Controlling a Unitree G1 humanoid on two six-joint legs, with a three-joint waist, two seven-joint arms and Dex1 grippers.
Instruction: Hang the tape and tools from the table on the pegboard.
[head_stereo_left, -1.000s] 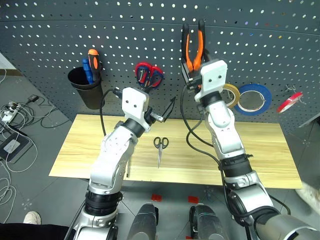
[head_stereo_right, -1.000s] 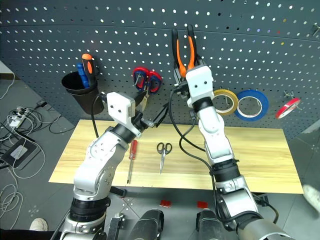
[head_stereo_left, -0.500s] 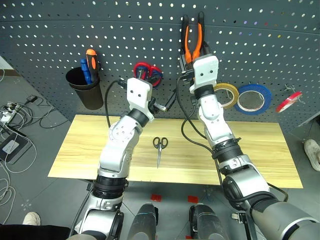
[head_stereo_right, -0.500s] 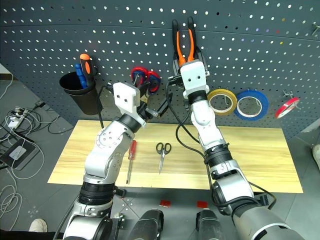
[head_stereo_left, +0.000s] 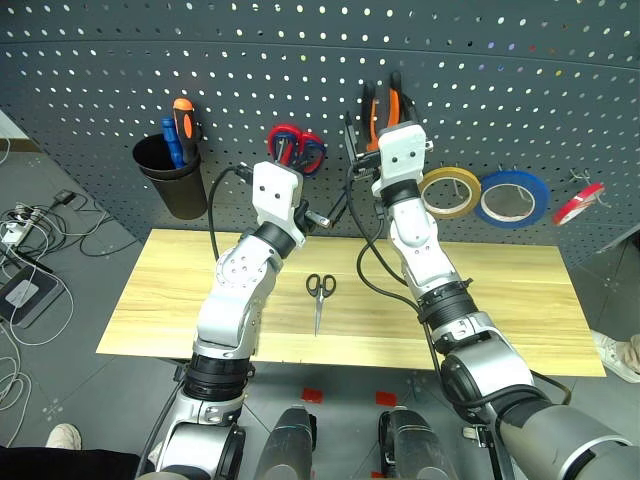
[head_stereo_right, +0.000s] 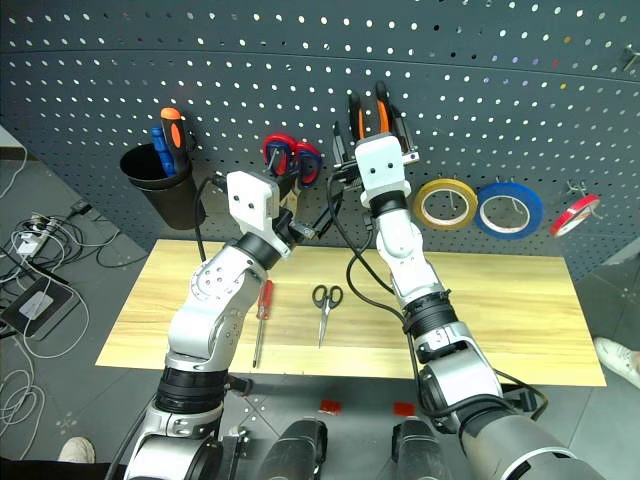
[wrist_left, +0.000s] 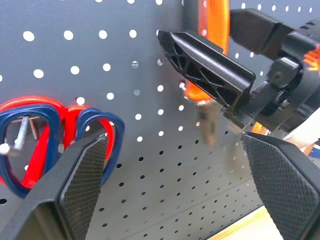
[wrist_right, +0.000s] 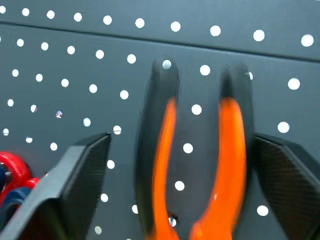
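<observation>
Right gripper (wrist_right: 172, 190) stood wide open around the stiff orange-and-black-handled steel pliers (wrist_right: 192, 165); they'd grab best mid-handles. Left gripper (wrist_left: 185, 195) gaped empty too.

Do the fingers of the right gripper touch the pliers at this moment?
Apart. In the right wrist view, the right gripper is open, and dark pegboard shows between the left finger and the pliers.

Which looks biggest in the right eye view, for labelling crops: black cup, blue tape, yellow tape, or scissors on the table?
Largest to smallest as they look:
1. Black cup
2. Scissors, longest but slim
3. Blue tape and yellow tape: near alike, not ranked; blue perhaps slightly wider.
</observation>
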